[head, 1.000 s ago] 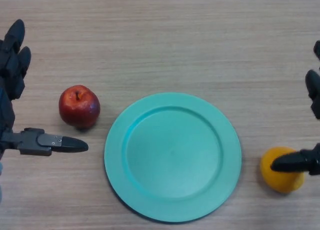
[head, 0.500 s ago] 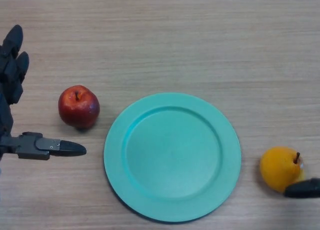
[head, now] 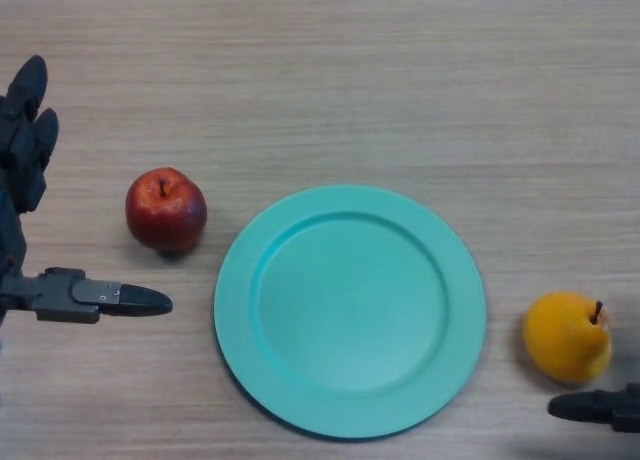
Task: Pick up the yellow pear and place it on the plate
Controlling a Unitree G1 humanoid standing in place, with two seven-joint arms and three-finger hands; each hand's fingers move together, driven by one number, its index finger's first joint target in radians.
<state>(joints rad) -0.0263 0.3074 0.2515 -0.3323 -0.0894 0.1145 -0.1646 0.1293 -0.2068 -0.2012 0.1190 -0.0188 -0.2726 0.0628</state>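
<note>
The yellow pear (head: 566, 336) stands upright on the wooden table at the right, its stem pointing up, a little right of the teal plate (head: 350, 311), whose surface is bare. Only a dark tip of my right hand (head: 598, 408) shows at the lower right corner, just below the pear and apart from it. At the left edge my left hand (head: 40, 220) is open, fingers straight up and thumb stretched toward the plate, holding nothing.
A red apple (head: 166, 210) sits on the table just left of the plate, between the plate and my left hand.
My right hand has drawn back down and to the right, off the pear, and its upper fingers have left the view. The pear is now fully uncovered. The left hand has barely moved.
</note>
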